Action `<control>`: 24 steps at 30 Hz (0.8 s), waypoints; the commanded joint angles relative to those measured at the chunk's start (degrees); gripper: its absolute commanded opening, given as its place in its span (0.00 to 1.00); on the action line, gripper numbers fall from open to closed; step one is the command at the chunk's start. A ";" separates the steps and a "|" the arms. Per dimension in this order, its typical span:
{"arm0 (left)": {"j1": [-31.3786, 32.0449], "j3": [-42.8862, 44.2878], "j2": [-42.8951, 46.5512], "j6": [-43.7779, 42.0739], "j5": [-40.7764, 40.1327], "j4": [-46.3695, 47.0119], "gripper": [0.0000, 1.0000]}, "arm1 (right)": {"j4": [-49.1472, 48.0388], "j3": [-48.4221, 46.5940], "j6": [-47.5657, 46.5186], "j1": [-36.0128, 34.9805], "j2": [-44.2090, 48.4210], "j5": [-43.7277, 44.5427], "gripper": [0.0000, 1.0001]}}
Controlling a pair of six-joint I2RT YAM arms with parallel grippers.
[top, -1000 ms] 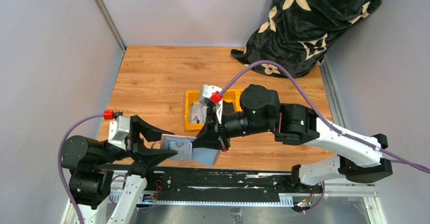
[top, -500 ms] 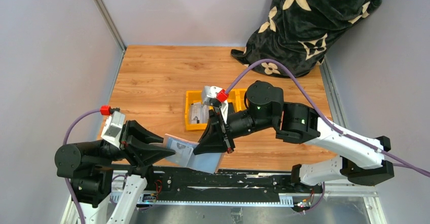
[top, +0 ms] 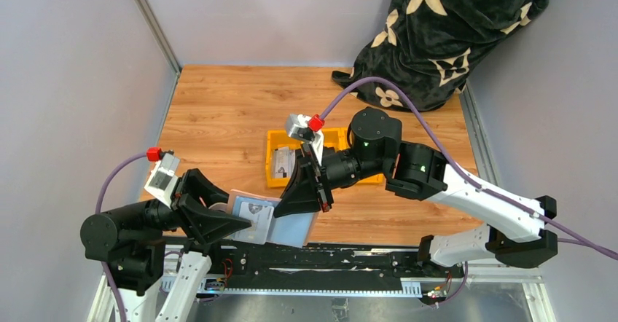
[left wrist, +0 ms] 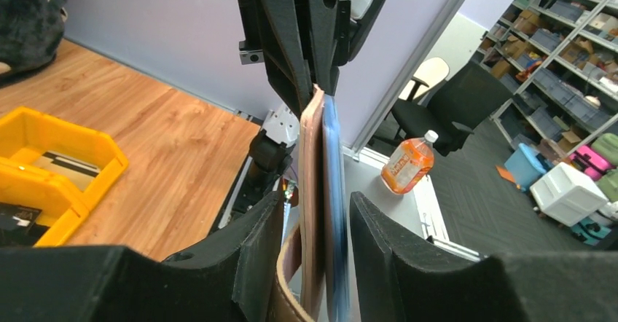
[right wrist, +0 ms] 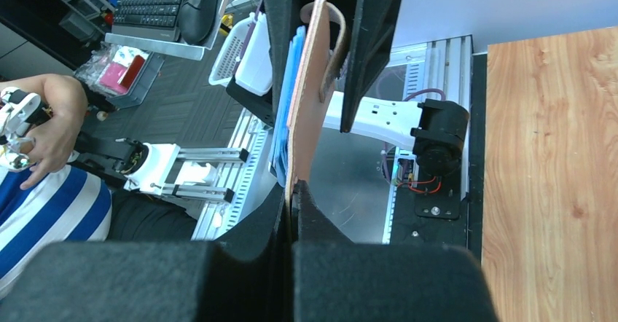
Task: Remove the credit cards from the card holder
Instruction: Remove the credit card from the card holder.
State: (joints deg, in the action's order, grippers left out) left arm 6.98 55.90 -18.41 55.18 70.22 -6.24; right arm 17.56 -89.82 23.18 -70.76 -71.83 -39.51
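Card holder (top: 295,229) above table (top: 218,111) near edge; bin (top: 270,163) behind.

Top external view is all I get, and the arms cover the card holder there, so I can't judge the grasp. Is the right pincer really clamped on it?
Observer: Yes. The right wrist view shows the right pincer shut on one edge of the card holder, which is seen edge-on.
Operator: And the left one?
Observer: The left wrist view shows the left pincer open. Its fingers stand on either side of the holder, with a gap on each side.
Operator: Is the closing tab fastened?
Observer: I can't tell. In the right wrist view the tan tab curls in a loop at the holder's far end.
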 commanded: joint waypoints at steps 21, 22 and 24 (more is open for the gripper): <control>0.66 -1.21 -0.68 5.72 -1.60 3.25 0.00 | -6.09 0.88 1.61 3.70 -0.99 -6.82 0.42; 0.66 -0.89 -0.88 5.32 -1.70 3.25 0.00 | -6.10 1.71 1.59 4.15 0.03 -6.55 0.43; 0.66 0.01 -1.41 4.15 -1.90 3.13 0.00 | -6.25 3.78 1.48 4.60 2.14 -6.34 0.44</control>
State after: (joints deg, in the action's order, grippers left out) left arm 7.57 53.98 -18.59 60.03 69.36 -4.69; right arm 13.26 -88.99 24.47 -67.72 -73.56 -45.01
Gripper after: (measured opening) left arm 0.068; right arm 0.429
